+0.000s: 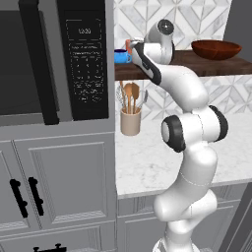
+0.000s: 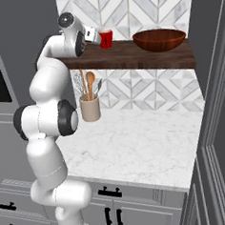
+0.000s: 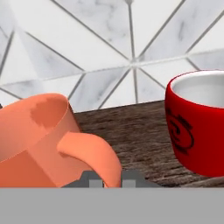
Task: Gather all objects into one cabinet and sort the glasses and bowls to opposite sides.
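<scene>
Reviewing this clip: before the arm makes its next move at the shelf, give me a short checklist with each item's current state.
1. Orange mug seated flat on the shelf: not ok, it looks tilted in the hand view.
2. Fingers closed on the orange mug: cannot tell; the handle sits right at the gripper, but the tips are barely visible.
3. Room between orange mug and red mug: ok, bare wood shows between them.
4. Bowl alone at the shelf's right end: ok.
5. Blue mug on the shelf's left end: ok.
6. Mugs grouped opposite the bowl: ok so far.
</scene>
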Tool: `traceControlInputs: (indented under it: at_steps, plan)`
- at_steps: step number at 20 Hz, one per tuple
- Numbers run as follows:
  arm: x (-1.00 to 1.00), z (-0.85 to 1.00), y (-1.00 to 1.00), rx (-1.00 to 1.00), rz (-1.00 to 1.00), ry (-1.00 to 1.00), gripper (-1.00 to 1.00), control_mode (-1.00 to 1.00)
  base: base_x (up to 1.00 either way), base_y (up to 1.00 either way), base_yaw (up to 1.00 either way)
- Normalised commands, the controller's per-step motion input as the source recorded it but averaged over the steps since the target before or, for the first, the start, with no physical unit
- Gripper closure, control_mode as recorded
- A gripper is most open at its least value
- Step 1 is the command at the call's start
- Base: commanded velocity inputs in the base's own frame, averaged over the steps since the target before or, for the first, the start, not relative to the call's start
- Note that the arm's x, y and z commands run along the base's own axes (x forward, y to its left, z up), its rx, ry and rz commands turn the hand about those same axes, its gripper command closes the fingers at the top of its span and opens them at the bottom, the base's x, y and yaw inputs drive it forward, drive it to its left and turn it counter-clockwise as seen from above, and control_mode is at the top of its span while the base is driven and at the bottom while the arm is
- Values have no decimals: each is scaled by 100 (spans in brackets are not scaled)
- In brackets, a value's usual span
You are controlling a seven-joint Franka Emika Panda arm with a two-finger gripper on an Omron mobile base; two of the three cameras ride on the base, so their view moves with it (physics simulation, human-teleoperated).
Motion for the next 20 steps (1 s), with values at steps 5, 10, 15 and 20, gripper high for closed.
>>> traceControlInputs:
  at_steps: [5, 10, 15, 20]
  plan:
    - [0, 0, 0, 0, 0, 0, -100, -100, 0, 0, 0]
    - [-1, 0, 0, 0, 0, 0, -100, -100, 0, 0, 0]
    - [-16, 10, -15, 3, 0, -1, -100, -100, 0, 0, 0]
    - [-15, 1, -27, 1, 0, 0, -100, -100, 0, 0, 0]
